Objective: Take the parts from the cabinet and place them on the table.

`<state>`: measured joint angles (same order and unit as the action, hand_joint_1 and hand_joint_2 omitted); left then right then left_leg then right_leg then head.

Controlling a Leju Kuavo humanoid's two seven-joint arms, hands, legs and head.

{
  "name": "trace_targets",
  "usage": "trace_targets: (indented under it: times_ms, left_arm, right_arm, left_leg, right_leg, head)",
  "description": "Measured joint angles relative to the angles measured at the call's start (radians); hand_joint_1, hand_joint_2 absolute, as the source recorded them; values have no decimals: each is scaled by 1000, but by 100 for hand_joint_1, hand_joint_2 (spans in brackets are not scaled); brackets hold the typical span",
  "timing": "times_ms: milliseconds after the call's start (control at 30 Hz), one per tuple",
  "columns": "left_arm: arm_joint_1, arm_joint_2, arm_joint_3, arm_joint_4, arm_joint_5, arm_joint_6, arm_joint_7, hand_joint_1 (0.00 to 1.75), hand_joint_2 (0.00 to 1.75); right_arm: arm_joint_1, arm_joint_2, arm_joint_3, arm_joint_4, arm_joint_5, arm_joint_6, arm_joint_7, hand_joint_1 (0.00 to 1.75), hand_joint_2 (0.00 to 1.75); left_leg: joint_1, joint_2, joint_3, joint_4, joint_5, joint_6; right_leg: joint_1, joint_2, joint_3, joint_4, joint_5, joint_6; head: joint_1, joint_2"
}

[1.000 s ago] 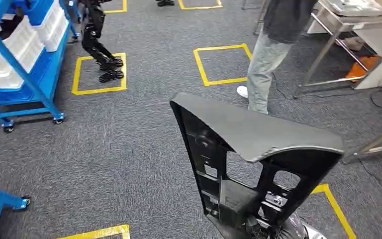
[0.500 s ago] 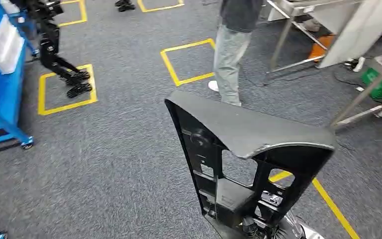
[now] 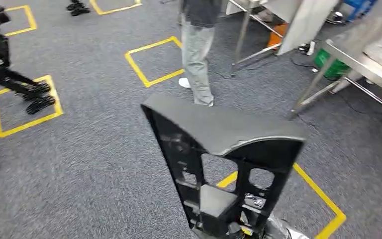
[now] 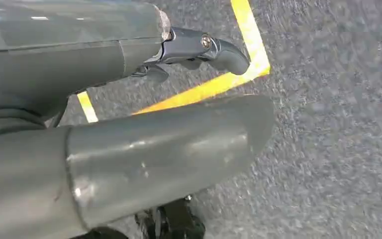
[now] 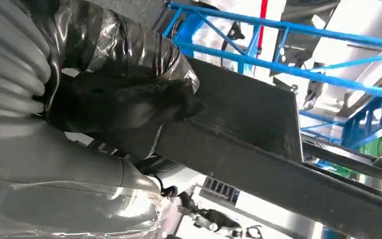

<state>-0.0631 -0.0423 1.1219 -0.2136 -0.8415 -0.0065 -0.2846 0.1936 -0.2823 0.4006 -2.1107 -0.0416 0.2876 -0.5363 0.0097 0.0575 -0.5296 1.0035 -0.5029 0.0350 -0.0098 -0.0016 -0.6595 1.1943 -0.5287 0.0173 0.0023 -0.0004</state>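
The step in hand looks like the carry: the part is out of the cabinet and has yet to reach the bench (image 3: 363, 52), whose steel top and legs stand off to the right in the head view.

The black part (image 3: 219, 164), a big moulded frame with a flat top flange and open windows, stands upright and slightly tilted close in front of the robot, blocking much of the floor ahead. The right hand (image 5: 124, 94), wrapped in dark film, has its fingers (image 5: 179, 102) closed over one edge of the part, a firm hold as far as the wrist view shows. The left hand (image 4: 129, 149) hangs over the carpet; its thumb and a finger (image 4: 214, 47) lie apart with nothing between them.

To do the carry well, I would keep the part upright and close to the body, since it is held at one edge only and could swing. Approach the bench square on and lower the base first.

Around it, largest first: the grey carpet (image 3: 89, 164); a person (image 3: 196, 45) standing ahead, to the left of the bench, not in the way to it; another dark robot (image 3: 10, 74) well off to the left; yellow tape squares (image 3: 149, 62) on the floor.
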Motion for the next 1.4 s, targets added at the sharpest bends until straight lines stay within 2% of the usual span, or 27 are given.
trace_targets:
  times_ms: [33, 67, 100, 233, 300, 333, 400, 433, 467, 533, 567, 600, 633, 733, 800, 833, 900, 933, 967, 1033, 1067, 1100, 1233, 1267, 1300, 1333, 1400]
  left_arm:
    - [-2, 0, 0, 0, -1, 0, 0, 0, 0]
    - [-2, -1, 0, 0, -3, -1, 0, 0, 0]
    - [-2, -3, 0, 0, -5, -1, 0, 0, 0]
    - [-8, -3, 0, 0, -6, -5, 2, 0, 0]
    - [-12, -3, 0, 0, -7, -7, 3, 0, 0]
    - [-9, -3, 0, 0, -10, -10, 6, 0, 0]
    - [-2, -3, 0, 0, -12, -11, 9, 0, 0]
    - [1, -3, 0, 0, -14, -12, 10, 0, 0]
    - [1, -2, 0, 0, -14, -13, 10, 0, 0]
    - [-1, 0, 0, 0, -15, -15, 9, 0, 0]
    - [0, 0, 0, 0, -16, -15, 9, 0, 0]
    - [0, 0, 0, 0, -16, -16, 9, 0, 0]
    - [0, 0, 0, 0, -16, -17, 9, 0, 0]
    - [-2, 0, 0, 0, -16, -18, 9, 0, 0]
    - [-5, 0, 0, 0, -16, -18, 8, 0, 0]
    - [-2, 0, 0, 0, -16, -18, 8, 0, 0]
    - [3, 0, 0, 0, -16, -17, 8, 0, 0]
    - [4, 1, 0, 0, -16, -17, 8, 0, 0]
    - [2, 1, 0, 0, -16, -18, 8, 0, 0]
    - [-2, 0, 0, 0, -16, -18, 8, 0, 0]
    - [-3, 0, 0, 0, -16, -19, 7, 0, 0]
    - [-4, -4, 0, 0, -16, -21, 5, 0, 0]
    - [-9, -8, 0, 0, -22, -6, -2, 0, 0]
    - [-10, -8, 0, 0, -27, 2, -2, 0, 0]
    - [-13, -7, 0, 0, -28, 11, -2, 0, 0]
    - [-14, -8, 0, 0, -28, 18, 1, 0, 0]
    - [-10, -8, -1, 0, -32, 41, 16, 0, 0]
  right_arm:
    - [-1, 0, 9, 0, 0, -2, 0, 175, 175]
    - [-4, 0, 14, 0, 1, -3, 0, 175, 175]
    - [-11, 0, 19, 0, 2, -3, 1, 175, 175]
    - [-15, 1, 45, 0, 2, -2, 5, 175, 175]
    - [-19, 6, 68, 5, 1, 0, 11, 175, 175]
    - [-22, 10, 79, 9, 1, 1, 14, 175, 175]
    - [-23, 16, 97, 19, 0, 0, 15, 175, 175]
    - [-23, 17, 106, 24, 0, 0, 15, 175, 175]
    - [-23, 18, 113, 28, -1, -1, 16, 175, 175]
    - [-32, 19, 127, 36, -7, -2, 16, 175, 175]
    - [-36, 19, 132, 40, -8, -2, 16, 175, 175]
    - [-40, 19, 133, 44, -8, -2, 16, 175, 175]
    - [-43, 19, 135, 47, -8, -2, 16, 175, 175]
    - [-44, 19, 140, 51, -9, -3, 16, 175, 175]
    - [-48, 19, 141, 52, -9, -3, 15, 175, 175]
    - [-51, 19, 141, 53, -9, -3, 16, 175, 175]
    - [-51, 19, 142, 59, -10, -3, 16, 175, 175]
    - [-51, 19, 143, 62, -10, -3, 16, 175, 175]
    - [-51, 19, 145, 64, -13, -3, 16, 175, 175]
    - [-52, 19, 146, 65, -23, -4, 13, 175, 175]
    - [-54, 19, 146, 65, -31, -5, 10, 175, 175]
    - [-59, 19, 146, 64, -42, -8, 6, 175, 175]
    - [-64, 49, 146, 50, -77, -21, -22, 175, 175]
    - [-64, 62, 146, 42, -81, -25, -27, 175, 175]
    - [-67, 77, 147, 38, -81, -33, -37, 175, 175]
    - [-74, 91, 149, 35, -76, -45, -45, 175, 175]
    - [-77, 113, 154, 30, -66, -71, -54, 175, 175]
  left_leg:
    - [-1, 10, 6, -1, -3, -1]
    - [0, 17, 12, -2, -6, -3]
    - [-5, 28, 13, 0, -10, -9]
    - [-9, 69, 28, -11, -16, -28]
    - [1, -20, -2, 67, -70, -31]
    - [1, -41, -38, 142, -107, -33]
    - [3, -51, -110, 283, -161, -40]
    - [3, -51, -124, 302, -153, -43]
    - [4, -51, -115, 272, -119, -45]
    - [10, -67, -49, 117, -19, -50]
    - [19, -109, -15, 36, 8, -54]
    - [20, -160, -4, 17, -6, -54]
    - [20, -150, -1, 15, -5, -41]
    - [18, -115, 2, 2, 4, -21]
    - [17, -89, 2, 0, 5, -8]
    - [14, -74, 1, 0, 4, -6]
    - [9, -42, 0, 1, 1, -2]
    - [8, -29, 1, 1, 0, -2]
    - [6, -17, 2, 1, -2, -2]
    - [3, 4, 12, 0, -7, -3]
    - [1, 12, 18, -1, -10, -5]
    - [3, 22, 20, -3, -12, -8]
    - [0, 63, 32, -11, -16, -26]
    - [-3, 63, 33, -9, -26, -31]
    - [0, 11, 27, 20, -44, -35]
    - [3, -29, -7, 94, -85, -35]
    - [4, -51, -88, 252, -147, -41]
  right_leg:
    - [7, -17, 52, -94, 42, -10]
    - [19, -65, 92, -171, 56, -23]
    - [29, -82, 98, -184, 45, -29]
    - [28, -30, 105, -205, 58, -47]
    - [16, -14, 116, -224, 70, -54]
    - [15, -4, 114, -224, 70, -54]
    - [14, 21, 113, -220, 68, -56]
    - [13, 35, 112, -218, 67, -55]
    - [11, 48, 112, -213, 64, -51]
    - [4, 76, 112, -195, 54, -40]
    - [3, 86, 110, -183, 45, -32]
    - [7, 99, 104, -175, 42, -26]
    - [6, 109, 100, -179, 47, -21]
    - [0, 144, 92, -187, 57, -3]
    - [6, 40, 65, -126, 15, 5]
    - [3, 17, 29, -53, -25, 10]
    - [0, 7, -53, 110, -89, 14]
    - [-1, 7, -68, 136, -86, 14]
    - [-1, 6, -58, 115, -62, 12]
    - [5, -4, 22, -39, 26, -2]
    - [13, -28, 72, -130, 65, -16]
    - [29, -91, 97, -179, 51, -36]
    - [37, -47, 90, -192, 58, -50]
    - [16, -36, 107, -217, 72, -51]
    - [18, -28, 115, -227, 75, -51]
    - [16, -18, 115, -227, 78, -56]
    - [16, 7, 115, -224, 75, -57]
  head:
    - [0, 0]
    - [0, 0]
    - [0, 0]
    - [0, 0]
    - [-1, 0]
    - [0, 0]
    - [-1, 0]
    - [0, 0]
    - [-1, 0]
    - [-1, 0]
    - [-1, 0]
    - [0, 0]
    - [-1, 0]
    - [0, 0]
    - [0, 0]
    - [0, 0]
    - [0, 0]
    - [0, 0]
    - [0, 0]
    - [0, 0]
    - [0, 0]
    - [0, 0]
    - [0, 0]
    - [-1, 0]
    - [0, 0]
    - [-1, 0]
    - [0, 0]
